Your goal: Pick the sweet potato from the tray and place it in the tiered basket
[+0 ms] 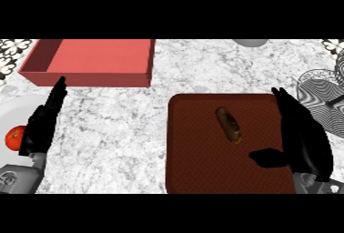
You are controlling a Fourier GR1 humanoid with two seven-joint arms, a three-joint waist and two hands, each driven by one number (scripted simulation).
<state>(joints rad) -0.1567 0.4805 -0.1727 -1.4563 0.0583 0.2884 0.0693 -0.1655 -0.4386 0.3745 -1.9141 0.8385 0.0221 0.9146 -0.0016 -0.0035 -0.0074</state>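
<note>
At the tray (201, 168), the right hand (302, 136) sits near the sweet potato (229, 124), fingers straight, thumb out, ready to grab.

No readable text, label, brand or number shows anywhere — none on any surface.

counter (201, 68) looks like marble, white veined with grey, smooth. tray (201, 159) is dark brown and matt, a fine woven grain across it. sweet potato (229, 124) has rough brown skin with a dull sheen. red box (101, 54) smooth, matt, plastic-looking. left hand (42, 125) and right hand (306, 141) matt black.
</note>
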